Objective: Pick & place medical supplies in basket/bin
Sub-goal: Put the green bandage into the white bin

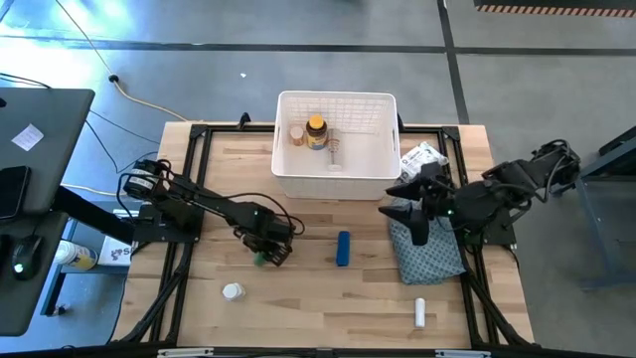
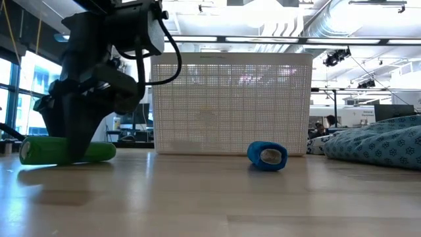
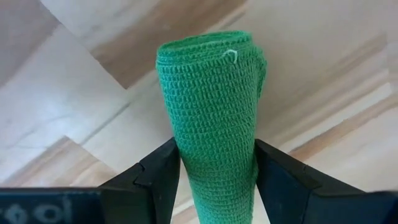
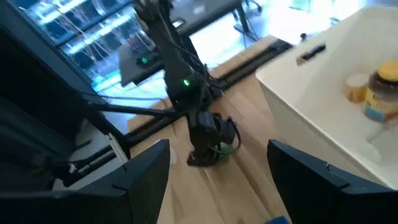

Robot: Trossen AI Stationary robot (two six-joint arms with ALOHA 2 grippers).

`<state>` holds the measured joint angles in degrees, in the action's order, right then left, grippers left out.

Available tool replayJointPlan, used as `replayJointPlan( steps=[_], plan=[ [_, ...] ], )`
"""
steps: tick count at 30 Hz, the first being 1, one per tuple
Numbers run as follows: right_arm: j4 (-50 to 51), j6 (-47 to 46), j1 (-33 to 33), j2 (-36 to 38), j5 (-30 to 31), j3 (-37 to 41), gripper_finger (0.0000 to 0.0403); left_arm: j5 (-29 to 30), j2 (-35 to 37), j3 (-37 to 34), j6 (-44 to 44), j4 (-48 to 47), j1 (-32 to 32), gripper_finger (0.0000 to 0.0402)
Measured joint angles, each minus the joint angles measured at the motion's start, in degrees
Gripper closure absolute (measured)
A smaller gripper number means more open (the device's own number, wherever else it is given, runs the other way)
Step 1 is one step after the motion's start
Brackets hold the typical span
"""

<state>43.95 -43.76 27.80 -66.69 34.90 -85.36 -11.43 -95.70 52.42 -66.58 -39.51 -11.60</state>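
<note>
The left gripper [image 1: 268,251] has its jaws closed on the green roll [image 3: 214,106], lying on the table in front of the bin [image 1: 335,184], and letting go of it comes next; the right gripper [image 1: 415,214], beside the bin, waits open.

The bin [image 1: 336,179] is white, its walls a fine lattice grid. Inside it stand an amber bottle [image 1: 316,133] with a yellow cap and a small white bottle [image 1: 296,134]. In front of the bin, on the pale, wood-grained tabletop [image 1: 328,298], lies a blue roll [image 1: 343,249]; left of the roll, the black left claw [image 1: 266,251] flanks a knitted green roll [image 3: 214,118]. Right of the bin sits a blue-grey cloth [image 1: 429,254] with a small dark repeating print, under the black right claw [image 1: 417,214]. A crinkly white packet [image 1: 422,157] lies beside the bin's right wall.
</note>
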Motion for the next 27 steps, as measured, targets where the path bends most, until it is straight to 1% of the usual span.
replayJointPlan(
  steps=[3,7,10,13,17,20,24,27],
  plan=[
    [-3.4,3.2,0.0,1.3,-0.4,0.0,0.0144,-1.4,0.0,0.0,-1.5,0.3,0.0,0.0177],
    [-6.8,8.2,-0.1,2.3,0.0,0.0,0.0144,-1.4,0.0,0.0,-4.3,0.7,-0.1,0.0177],
    [-6.9,8.5,-0.1,2.7,-0.8,0.0,0.0144,-1.5,0.0,0.0,-6.2,1.3,-0.1,0.0176],
    [-6.7,9.3,-0.1,3.5,-1.9,0.0,0.0144,-2.8,0.0,0.0,-7.5,1.4,0.0,0.0176],
    [-6.5,9.7,-0.1,5.1,-2.1,0.0,0.0144,-3.5,0.0,0.0,-9.5,1.4,-0.1,0.0176],
    [-6.5,10.6,0.0,6.5,-1.2,0.0,0.0144,-4.4,0.0,0.0,-10.4,1.6,0.0,0.0176],
    [-6.5,10.7,0.0,8.4,-0.3,0.0,0.0144,-4.6,0.0,0.0,-9.1,2.2,0.0,0.0174],
    [-6.5,10.8,0.0,9.5,1.2,0.0,0.0144,-4.5,0.0,0.0,-8.4,2.1,0.0,0.0157]
  ],
)
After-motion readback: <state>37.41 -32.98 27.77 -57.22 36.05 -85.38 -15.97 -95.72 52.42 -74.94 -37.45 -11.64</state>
